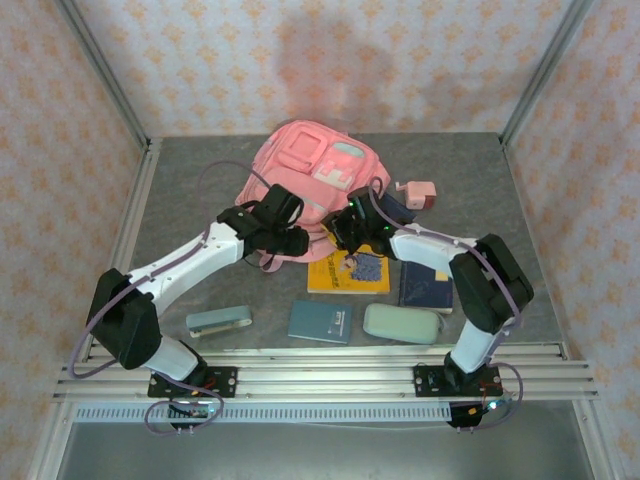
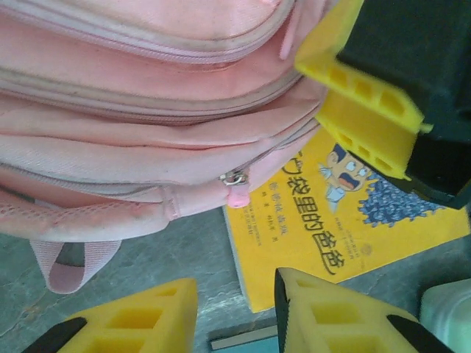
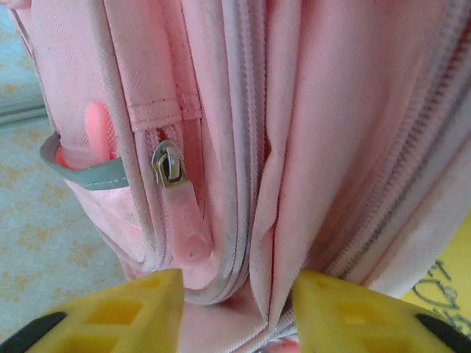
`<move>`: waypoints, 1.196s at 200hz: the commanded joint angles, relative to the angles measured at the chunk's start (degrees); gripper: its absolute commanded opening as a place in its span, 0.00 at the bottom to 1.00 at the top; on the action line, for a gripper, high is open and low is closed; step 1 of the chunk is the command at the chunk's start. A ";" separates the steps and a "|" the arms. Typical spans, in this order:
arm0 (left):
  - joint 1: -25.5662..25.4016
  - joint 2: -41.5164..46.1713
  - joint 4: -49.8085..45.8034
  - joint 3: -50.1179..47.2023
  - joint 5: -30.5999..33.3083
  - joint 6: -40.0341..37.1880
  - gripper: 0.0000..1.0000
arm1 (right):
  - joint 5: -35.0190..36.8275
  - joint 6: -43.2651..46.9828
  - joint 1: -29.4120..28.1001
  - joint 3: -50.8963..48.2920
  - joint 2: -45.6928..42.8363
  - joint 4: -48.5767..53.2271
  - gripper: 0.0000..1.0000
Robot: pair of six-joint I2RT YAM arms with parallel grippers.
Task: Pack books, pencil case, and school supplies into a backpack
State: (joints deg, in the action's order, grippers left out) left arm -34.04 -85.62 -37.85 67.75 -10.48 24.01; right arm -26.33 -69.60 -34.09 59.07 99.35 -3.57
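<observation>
Left fingers (image 2: 147, 316) apart, empty; I see the yellow book (image 2: 309, 235) just past them. Right wrist view: right fingers (image 3: 132, 309) parted astride a backpack (image 3: 331, 110) fold.

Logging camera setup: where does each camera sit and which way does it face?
Top external: above and behind the arm bases, looking down at the table; both arms show, left end effector and right end effector at the backpack.
Left wrist: on the left arm, facing the backpack's zipped edge and yellow book; own fingers below, the right's upper right.
Right wrist: on the right arm, close on backpack zips; own fingers below.
Shared: all see backpack and yellow book.
</observation>
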 commanded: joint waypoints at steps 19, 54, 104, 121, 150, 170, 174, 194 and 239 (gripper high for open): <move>0.11 0.38 -0.26 -0.69 3.70 0.77 0.33 | 0.45 -1.58 0.15 2.19 4.07 -2.67 0.43; 0.25 -0.19 0.38 -1.72 3.58 1.04 0.33 | -1.00 -3.99 0.77 2.03 7.16 -7.92 0.17; 0.13 -1.17 -0.23 -0.55 3.63 -0.60 0.50 | -1.55 -5.10 1.13 5.20 3.04 -6.75 0.00; 0.20 -2.36 -0.94 1.14 4.24 -1.23 0.53 | -2.05 -5.19 1.13 7.10 1.65 -4.93 0.00; 0.18 -4.23 -1.43 3.53 5.83 -1.34 0.53 | -2.06 -4.80 1.13 9.76 -0.64 -1.82 0.00; 0.34 -4.73 -1.53 4.79 6.85 -0.77 0.53 | -1.60 -4.33 1.13 11.25 -2.33 -0.05 0.00; 0.38 -4.85 -1.45 4.94 6.96 -0.65 0.53 | -1.54 -4.24 1.13 11.51 -2.63 0.34 0.00; 0.94 -4.91 -0.90 5.67 7.23 0.20 0.54 | -1.38 -4.14 1.13 12.77 -3.68 1.35 0.00; 1.04 -6.70 1.41 6.96 8.73 2.89 0.58 | -1.22 -6.16 0.95 13.97 -4.77 1.24 0.00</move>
State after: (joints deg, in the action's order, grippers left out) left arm -33.34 -90.65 -37.82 73.01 -5.41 24.64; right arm -27.81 -74.37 -33.06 69.89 98.59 0.54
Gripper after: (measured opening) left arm 0.575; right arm 0.041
